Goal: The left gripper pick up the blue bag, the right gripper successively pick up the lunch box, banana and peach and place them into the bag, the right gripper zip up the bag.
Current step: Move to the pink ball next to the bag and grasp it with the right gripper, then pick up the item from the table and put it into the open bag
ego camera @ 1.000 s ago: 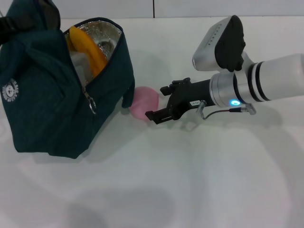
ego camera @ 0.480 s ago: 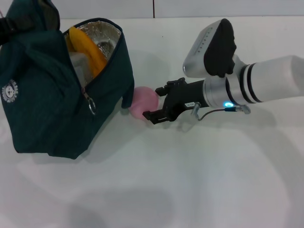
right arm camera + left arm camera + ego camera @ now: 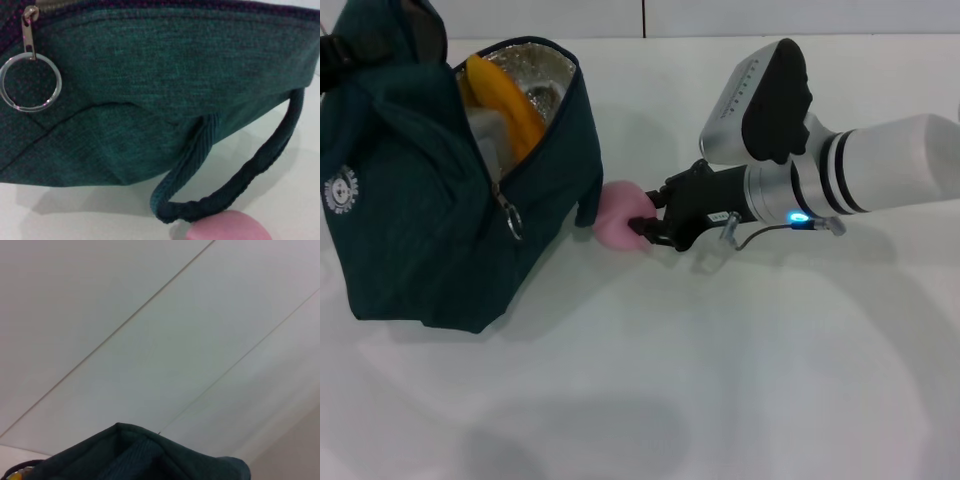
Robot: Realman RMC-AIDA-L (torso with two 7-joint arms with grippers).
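Note:
The blue bag stands open at the left, silver lining showing. The banana and the clear lunch box sit inside it. Just right of the bag's lower corner, the pink peach lies on the table. My right gripper reaches in from the right and is closing on the peach's right side. In the right wrist view the bag fills the frame with the peach at the edge. A dark part of my left gripper shows by the bag's raised handles; the bag's fabric shows under it.
The zipper ring hangs on the bag's front edge and appears again close up. A loose handle loop droops onto the white table right beside the peach. The right arm's silver wrist rises above the table.
My right gripper stayed by the peach and its fingers narrowed onto it. The bag and its contents stayed still.

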